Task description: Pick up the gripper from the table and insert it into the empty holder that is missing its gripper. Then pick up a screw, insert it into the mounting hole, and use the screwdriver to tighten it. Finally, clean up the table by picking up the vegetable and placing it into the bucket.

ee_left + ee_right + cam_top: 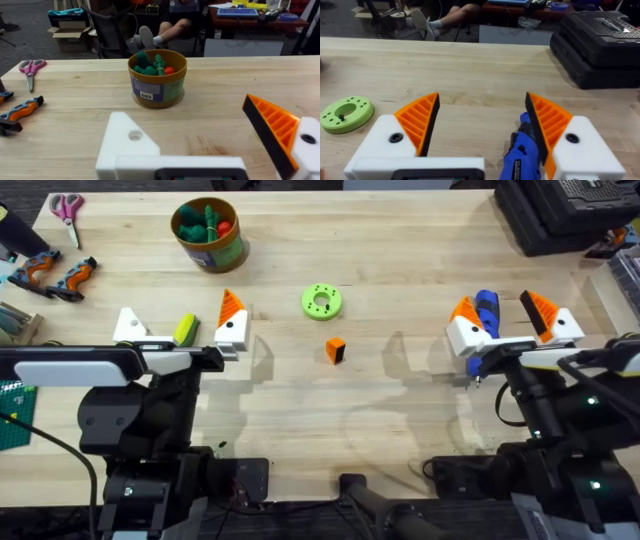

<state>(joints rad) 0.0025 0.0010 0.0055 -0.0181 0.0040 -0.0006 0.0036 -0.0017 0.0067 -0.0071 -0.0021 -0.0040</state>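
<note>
The small orange gripper (335, 350) with a black face lies alone mid-table. My left gripper (178, 312) (182, 110) is open; one finger is the bare white holder (130, 326) (127, 142), the other carries an orange tip (232, 306) (272, 127). The yellow-green vegetable (186, 329) lies between those fingers, close to the orange-tipped side. My right gripper (497, 304) (482, 97) is open over the blue screwdriver (487, 313) (522, 155), which rests beside one orange finger. The bucket (210, 248) (157, 90) stands at the back left with toy vegetables inside.
A lime-green disc (321, 301) (345, 112) with a small dark piece on it sits behind the orange gripper. Pink scissors (68, 208) (31, 67) and an orange-black tool (50, 275) lie at the far left. Black cases (560, 215) (600, 42) fill the back right corner.
</note>
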